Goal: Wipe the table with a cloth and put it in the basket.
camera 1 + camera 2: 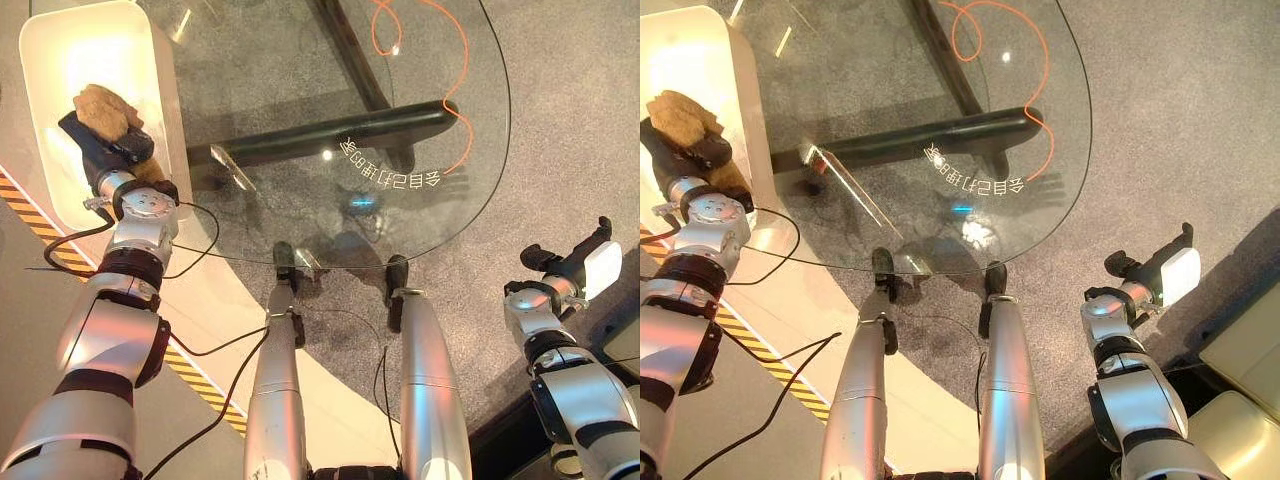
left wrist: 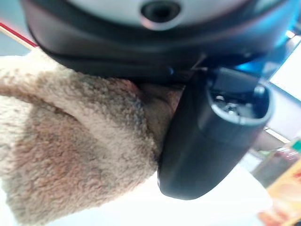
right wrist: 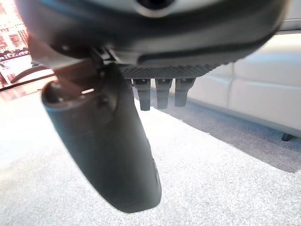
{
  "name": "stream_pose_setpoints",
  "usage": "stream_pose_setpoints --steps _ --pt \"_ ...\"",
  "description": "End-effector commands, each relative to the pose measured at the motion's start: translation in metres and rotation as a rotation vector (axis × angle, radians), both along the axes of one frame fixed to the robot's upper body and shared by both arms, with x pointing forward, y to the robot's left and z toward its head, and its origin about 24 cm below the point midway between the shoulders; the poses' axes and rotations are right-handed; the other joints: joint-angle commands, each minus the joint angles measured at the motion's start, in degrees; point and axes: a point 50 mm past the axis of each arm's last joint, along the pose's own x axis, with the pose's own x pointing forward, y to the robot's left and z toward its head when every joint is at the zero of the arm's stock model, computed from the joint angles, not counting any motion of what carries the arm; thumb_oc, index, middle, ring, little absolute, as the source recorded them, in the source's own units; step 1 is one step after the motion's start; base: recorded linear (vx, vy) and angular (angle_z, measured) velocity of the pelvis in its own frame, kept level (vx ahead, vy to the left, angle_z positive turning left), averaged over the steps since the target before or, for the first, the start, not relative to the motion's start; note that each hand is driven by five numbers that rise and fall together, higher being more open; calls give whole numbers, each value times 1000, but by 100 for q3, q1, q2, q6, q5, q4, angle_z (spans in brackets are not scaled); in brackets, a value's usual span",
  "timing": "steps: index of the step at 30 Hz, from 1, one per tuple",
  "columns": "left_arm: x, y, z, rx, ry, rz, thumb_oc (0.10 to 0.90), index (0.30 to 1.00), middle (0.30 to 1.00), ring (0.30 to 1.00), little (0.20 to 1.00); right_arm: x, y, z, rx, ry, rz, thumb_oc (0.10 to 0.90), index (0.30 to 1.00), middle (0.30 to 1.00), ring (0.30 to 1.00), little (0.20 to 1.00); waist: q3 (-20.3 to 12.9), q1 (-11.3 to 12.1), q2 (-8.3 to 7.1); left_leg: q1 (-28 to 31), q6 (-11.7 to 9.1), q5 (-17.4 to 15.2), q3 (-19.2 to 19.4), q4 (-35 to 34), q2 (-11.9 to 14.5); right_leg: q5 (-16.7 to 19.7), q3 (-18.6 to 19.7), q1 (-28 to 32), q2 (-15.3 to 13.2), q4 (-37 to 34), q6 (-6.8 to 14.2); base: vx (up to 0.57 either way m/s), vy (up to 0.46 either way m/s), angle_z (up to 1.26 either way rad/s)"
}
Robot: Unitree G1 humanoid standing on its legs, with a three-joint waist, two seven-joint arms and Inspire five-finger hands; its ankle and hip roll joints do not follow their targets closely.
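A tan fluffy cloth [image 1: 104, 108] is bunched in my left hand [image 1: 108, 152], which is shut on it. Hand and cloth hang over the inside of the white basket [image 1: 66, 50], which stands on the left part of the round glass table [image 1: 290, 80]. In the left wrist view the cloth [image 2: 70, 141] is pressed between the palm and the thumb [image 2: 207, 141]. My right hand [image 1: 572, 268] hangs out to the right of the table over grey carpet, fingers relaxed and holding nothing.
Through the glass I see the table's black base bar [image 1: 330, 132], and on the glass a printed orange line [image 1: 455, 70]. Yellow-and-black striped tape [image 1: 30, 215] runs along the floor by the basket. A white sofa [image 1: 1245, 350] stands at the lower right.
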Motion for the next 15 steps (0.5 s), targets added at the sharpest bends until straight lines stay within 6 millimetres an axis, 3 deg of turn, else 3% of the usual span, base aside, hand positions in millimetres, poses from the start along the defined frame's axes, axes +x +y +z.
stream_pose_setpoints --steps 1,15 --pt "-20 41 57 48 -138 166 100 300 300 300 200 -12 -30 16 -68 -30 -93 800 900 900 900 900 -147 57 -105 87 648 -1042 485 823 -460 749 -15 289 525 -1271 -66 0 0 0" --pt "-22 47 61 121 -73 189 100 300 300 300 200 -10 -33 24 -92 -44 -88 800 900 900 900 900 -147 53 -166 -11 617 -1000 472 693 -452 853 -25 238 536 -1510 -28 -5 10 0"
